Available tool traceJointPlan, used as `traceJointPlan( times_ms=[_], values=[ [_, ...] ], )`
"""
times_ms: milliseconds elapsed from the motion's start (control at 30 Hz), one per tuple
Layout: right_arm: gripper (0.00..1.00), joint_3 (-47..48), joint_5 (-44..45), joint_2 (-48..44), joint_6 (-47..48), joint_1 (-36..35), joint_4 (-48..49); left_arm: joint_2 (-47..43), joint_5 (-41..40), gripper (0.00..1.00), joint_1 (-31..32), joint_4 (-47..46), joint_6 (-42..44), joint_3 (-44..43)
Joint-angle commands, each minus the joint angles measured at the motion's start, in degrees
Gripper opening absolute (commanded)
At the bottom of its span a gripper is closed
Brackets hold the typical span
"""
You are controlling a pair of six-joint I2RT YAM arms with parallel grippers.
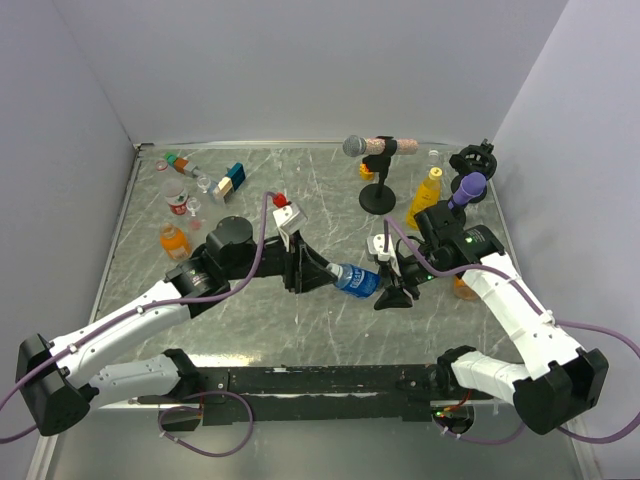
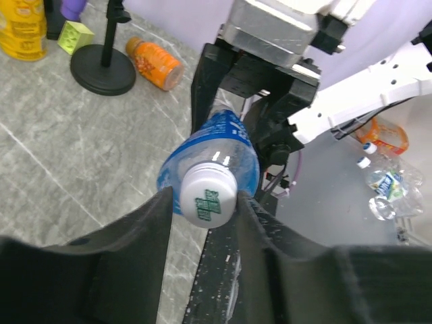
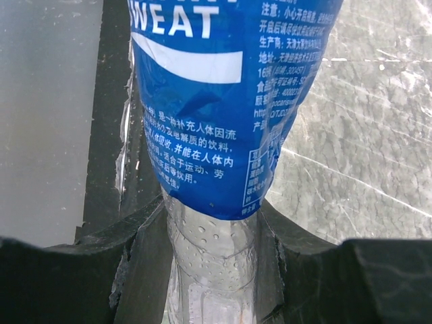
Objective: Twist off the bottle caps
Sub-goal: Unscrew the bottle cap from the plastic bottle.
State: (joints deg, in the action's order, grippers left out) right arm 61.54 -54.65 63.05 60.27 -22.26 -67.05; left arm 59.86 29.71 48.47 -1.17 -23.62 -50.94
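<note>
White round plastic screw cap (image 2: 208,196) sits between the fingers of my left gripper (image 1: 322,270), which is closed on it for turning. My right gripper (image 1: 392,283), facing it, clamps the clear plastic bottle with blue label (image 1: 357,281), so the body cannot spin along.

The left gripper (image 2: 206,200) clamps the white cap (image 2: 208,194) of the blue-labelled bottle (image 2: 217,145).

Two microphones (image 1: 358,146), one yellow bottle (image 1: 425,197), one blue-labelled bottle (image 1: 355,280), two arms (image 1: 130,320)
</note>
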Motion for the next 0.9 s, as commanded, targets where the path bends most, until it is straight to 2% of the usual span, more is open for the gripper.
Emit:
traceJointPlan(
  times_ms=[0,67,133,200,233,367,467,633,733,867],
  values=[
    [0.34,-0.45,-1.51,0.15,1.34,-0.59,0.34,0.35,1.57,0.40,0.05,-2.70,-0.11,-2.76],
    [0.34,-0.37,-1.42,0.15,1.25,-0.59,0.25,0.79,1.75,0.35,0.05,-2.79,-0.46,-2.85],
    [0.34,-0.45,-1.25,0.15,1.34,-0.59,0.34,0.96,2.10,0.24,0.05,-2.61,-1.08,-2.94],
    [0.34,-0.63,-0.98,0.15,0.99,-0.59,0.60,1.23,2.19,0.05,0.05,-2.61,-2.13,-3.20],
    [0.34,-0.80,-0.72,0.23,0.55,-0.59,1.04,1.05,1.93,0.01,0.05,-2.78,-3.01,-3.03],
    [0.33,-1.42,3.22,0.15,-4.44,-0.59,4.81,-0.70,-1.92,0.01,0.05,-2.88,-9.50,-1.27],
    [0.33,-2.12,7.97,-0.03,-8.40,-0.59,8.50,-2.81,-12.02,0.01,0.05,0.02,-21.77,0.48],
    [0.33,-2.39,10.09,1.20,-10.96,-0.59,10.70,-2.73,-17.50,0.01,0.05,5.81,-37.80,-0.65],
    [0.32,-2.04,10.62,1.90,-11.75,-0.59,11.06,-1.24,-16.62,0.01,0.31,6.89,-41.42,-2.15],
    [0.32,-2.47,10.53,1.29,-11.93,-0.59,11.32,-0.36,-18.72,0.01,0.66,9.16,-40.11,-3.11]
  ],
)
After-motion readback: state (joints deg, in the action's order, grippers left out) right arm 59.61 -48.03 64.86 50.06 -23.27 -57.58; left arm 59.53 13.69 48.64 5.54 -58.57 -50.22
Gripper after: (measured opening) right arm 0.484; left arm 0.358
